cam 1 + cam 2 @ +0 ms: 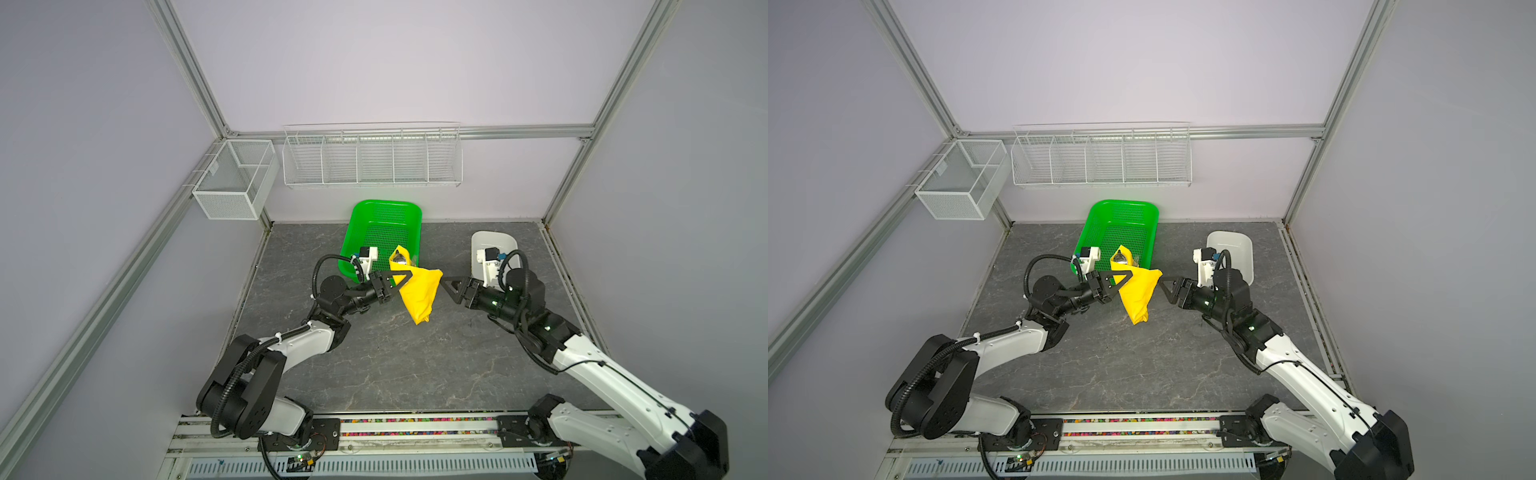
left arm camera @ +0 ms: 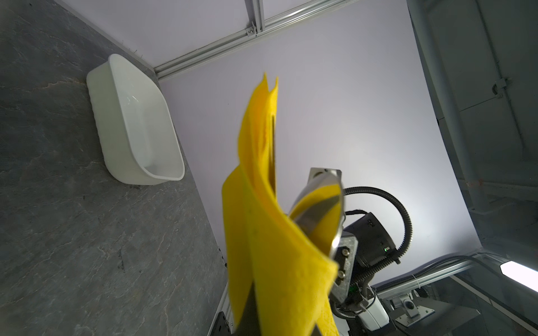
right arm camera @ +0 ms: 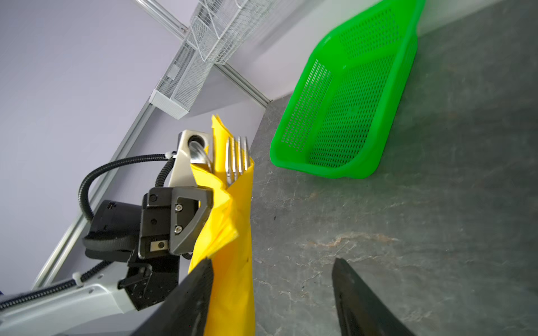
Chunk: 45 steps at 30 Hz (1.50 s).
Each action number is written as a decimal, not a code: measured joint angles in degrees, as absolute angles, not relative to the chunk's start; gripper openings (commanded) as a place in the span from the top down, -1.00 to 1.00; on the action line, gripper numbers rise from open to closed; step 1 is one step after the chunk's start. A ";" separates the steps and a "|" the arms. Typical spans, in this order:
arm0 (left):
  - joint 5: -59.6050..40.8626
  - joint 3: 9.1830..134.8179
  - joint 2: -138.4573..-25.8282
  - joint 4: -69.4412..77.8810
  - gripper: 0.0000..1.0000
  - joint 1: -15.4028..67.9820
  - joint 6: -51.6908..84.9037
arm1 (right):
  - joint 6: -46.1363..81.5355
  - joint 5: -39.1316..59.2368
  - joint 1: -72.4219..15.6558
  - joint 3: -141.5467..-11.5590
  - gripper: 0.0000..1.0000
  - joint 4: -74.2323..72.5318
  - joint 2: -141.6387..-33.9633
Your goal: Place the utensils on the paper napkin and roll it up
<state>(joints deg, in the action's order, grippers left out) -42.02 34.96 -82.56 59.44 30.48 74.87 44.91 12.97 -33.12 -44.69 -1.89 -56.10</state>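
The paper napkin (image 1: 417,296) (image 1: 1136,296) is a bright yellow bundle wrapped round the utensils and held in the air, just in front of the green basket. My left gripper (image 1: 408,275) (image 1: 1128,275) is shut on its upper part. A spoon bowl (image 2: 320,212) and fork tines (image 3: 237,158) stick out of the bundle's top end. The rest of the cutlery is hidden inside. My right gripper (image 1: 444,284) (image 3: 272,261) stands open just right of the napkin, which lies against one of its fingers (image 3: 198,291).
A green perforated basket (image 1: 386,208) sits at the back middle of the grey table. A white tub (image 1: 494,240) stands at the back right, behind the right arm. A wire rack (image 1: 372,156) and a mesh box (image 1: 232,178) hang on the walls.
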 measured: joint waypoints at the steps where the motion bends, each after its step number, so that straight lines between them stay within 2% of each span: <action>1: -42.00 34.96 -82.56 59.05 1.00 30.48 74.70 | 45.15 13.41 -33.12 -44.53 -0.87 -2.66 -55.42; 2: -41.98 34.96 -82.56 58.72 1.00 30.50 74.52 | 45.25 14.20 -33.08 -44.47 -0.90 -3.49 -55.18; 3: -41.95 34.96 -82.54 58.37 1.00 30.50 74.48 | 44.88 15.07 -33.08 -44.47 -0.79 -4.27 -55.22; 4: -41.95 34.96 -82.52 58.17 1.00 30.48 74.46 | 44.99 16.21 -33.08 -44.47 -0.78 -5.04 -55.57; 21: -41.36 36.23 -80.58 56.40 1.00 30.48 74.28 | 51.27 29.93 -34.46 -44.58 -0.78 -16.67 -70.35; 32: -41.30 38.00 -80.42 55.35 1.00 30.48 74.28 | 58.54 36.99 -34.76 -44.12 -0.78 -32.80 -75.99; 35: -41.17 38.39 -80.42 55.33 1.00 30.50 74.30 | 58.52 37.36 -34.76 -43.99 -0.86 -33.08 -75.96; 37: -41.17 38.46 -80.42 55.37 1.00 30.48 74.30 | 58.50 37.41 -34.76 -43.90 -1.00 -32.82 -75.79; 42: -41.15 38.48 -80.42 54.98 1.00 30.30 74.30 | 58.06 37.76 -34.76 -43.55 -0.64 -31.51 -73.78; 43: -41.15 38.48 -80.42 54.92 1.00 30.26 74.30 | 58.06 37.87 -34.76 -43.53 -0.63 -31.55 -73.41; 45: -41.15 38.48 -80.42 54.89 1.00 30.20 74.30 | 58.11 38.13 -34.76 -43.53 -0.77 -31.64 -73.06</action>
